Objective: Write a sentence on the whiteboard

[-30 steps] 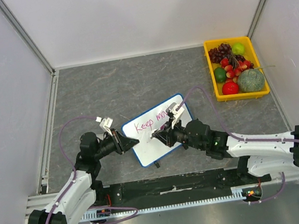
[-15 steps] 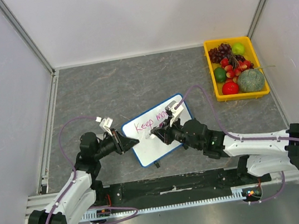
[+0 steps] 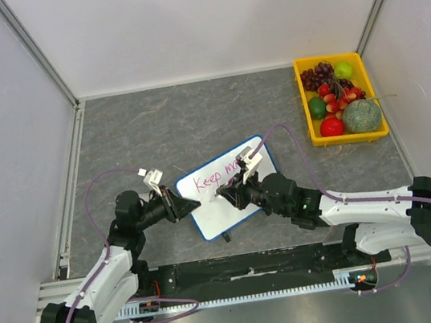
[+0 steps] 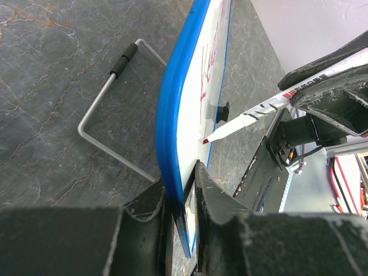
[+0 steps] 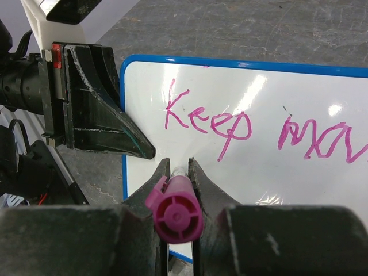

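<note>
- From the top view, the whiteboard [image 3: 213, 210] stands tilted near the middle of the grey table [image 3: 162, 129], between both arms. A yellow fruit tray [image 3: 306, 115] sits at the far right.
- The left wrist view shows the left gripper [image 4: 183, 187] pinching the board's blue left rim. It also shows a wire stand [image 4: 103, 109] behind the board and the marker [image 4: 253, 115] tip meeting the white face.
- The right wrist view makes the sentence [image 5: 208, 119] readable: "Keep", then "mov". The right gripper [image 5: 178, 168] is clamped on the marker.

You view the whole table [image 3: 177, 118] from the top external camera, high at its near edge and facing down; the left wrist camera sights closely along the whiteboard [image 4: 172, 115] rim, the right wrist camera faces its front, and all three share it.
</note>
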Tool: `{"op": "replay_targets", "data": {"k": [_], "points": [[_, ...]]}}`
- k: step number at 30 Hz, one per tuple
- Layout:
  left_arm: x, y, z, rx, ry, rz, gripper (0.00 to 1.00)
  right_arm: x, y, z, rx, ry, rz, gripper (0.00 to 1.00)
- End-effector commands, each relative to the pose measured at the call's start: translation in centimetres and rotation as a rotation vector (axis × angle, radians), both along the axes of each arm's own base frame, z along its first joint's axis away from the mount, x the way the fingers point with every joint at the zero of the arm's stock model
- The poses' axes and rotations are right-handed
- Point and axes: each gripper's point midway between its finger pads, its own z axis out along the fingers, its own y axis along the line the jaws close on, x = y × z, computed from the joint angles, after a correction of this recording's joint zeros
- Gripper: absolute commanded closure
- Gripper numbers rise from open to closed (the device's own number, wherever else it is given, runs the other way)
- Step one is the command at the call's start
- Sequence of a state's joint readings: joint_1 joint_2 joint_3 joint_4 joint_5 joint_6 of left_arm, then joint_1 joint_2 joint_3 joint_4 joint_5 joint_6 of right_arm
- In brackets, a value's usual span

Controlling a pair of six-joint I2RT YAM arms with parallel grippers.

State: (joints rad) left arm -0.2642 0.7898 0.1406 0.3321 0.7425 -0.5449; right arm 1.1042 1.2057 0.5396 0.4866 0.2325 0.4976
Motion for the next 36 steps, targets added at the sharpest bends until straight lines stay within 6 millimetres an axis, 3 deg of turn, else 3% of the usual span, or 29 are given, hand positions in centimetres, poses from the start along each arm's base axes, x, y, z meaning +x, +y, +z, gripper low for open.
{"op": "replay_targets", "data": {"k": [1,18,36], "points": [[1.2,0.7,-0.3,0.052,-0.082,0.045,0.98,0.0,0.6,1.4,0.023,-0.015,0.009,1.00],[1.2,0.7,-0.4,0.054,-0.077,0.043,0.98,-0.6,-0.2,-0.6,-0.031,0.022,0.022,1.00],[1.2,0.7,-0.4,0.053,-0.077,0.042,0.98,1.2,-0.6,2.2,-0.027,-0.039,-0.070,1.00]]}}
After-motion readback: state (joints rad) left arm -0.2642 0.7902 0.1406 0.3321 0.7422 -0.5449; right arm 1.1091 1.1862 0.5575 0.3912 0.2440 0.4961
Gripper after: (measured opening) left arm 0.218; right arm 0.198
